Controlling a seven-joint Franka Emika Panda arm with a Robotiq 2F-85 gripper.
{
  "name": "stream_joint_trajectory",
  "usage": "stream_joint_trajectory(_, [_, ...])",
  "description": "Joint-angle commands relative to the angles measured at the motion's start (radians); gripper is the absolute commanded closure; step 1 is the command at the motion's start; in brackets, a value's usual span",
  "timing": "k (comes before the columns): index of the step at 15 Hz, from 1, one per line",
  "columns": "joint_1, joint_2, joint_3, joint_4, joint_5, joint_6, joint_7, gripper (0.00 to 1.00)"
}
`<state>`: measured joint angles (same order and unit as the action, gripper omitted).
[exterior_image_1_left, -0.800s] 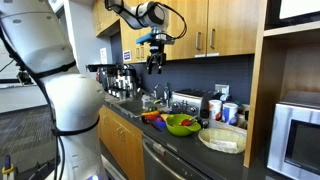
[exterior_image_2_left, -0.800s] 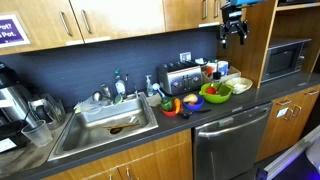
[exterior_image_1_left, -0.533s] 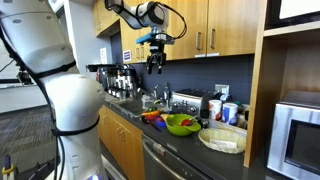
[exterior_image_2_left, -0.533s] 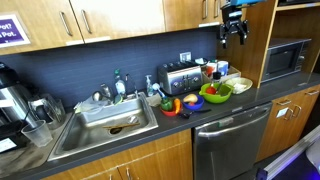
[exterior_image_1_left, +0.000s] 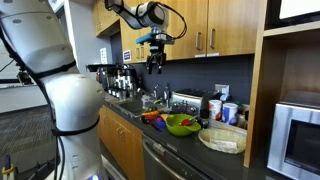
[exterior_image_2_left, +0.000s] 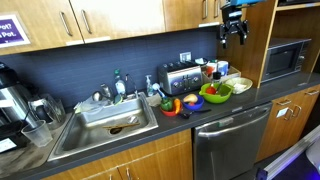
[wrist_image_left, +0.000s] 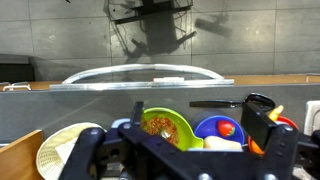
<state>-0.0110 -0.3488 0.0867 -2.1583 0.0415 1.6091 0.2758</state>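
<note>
Well, the gripper (exterior_image_1_left: 154, 62) hung high by the cabinets, jaws apart and empty, so it stayed clear of the crowded counter (exterior_image_1_left: 188, 140). The green bowl (exterior_image_1_left: 181, 124) sat well below, at about five o'clock from it.

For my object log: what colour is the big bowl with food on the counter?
Bright green; the bowl shows best in an exterior view.

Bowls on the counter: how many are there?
3. A green plastic bowl sits mid-counter; a pale round bowl beside it, nearer the silver microwave; a blue bowl on its other side. Clutter may hide more.
</note>
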Motion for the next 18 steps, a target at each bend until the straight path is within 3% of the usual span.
stream_joint_trajectory(1, [0.005,0.001,-0.005,0.002,-0.001,-0.002,0.001,0.0])
stream_joint_trajectory(11, [0.005,0.003,-0.005,0.002,-0.001,-0.002,0.001,0.0])
stream_joint_trajectory(18, [0.034,0.156,0.01,0.059,0.011,0.112,-0.035,0.0])
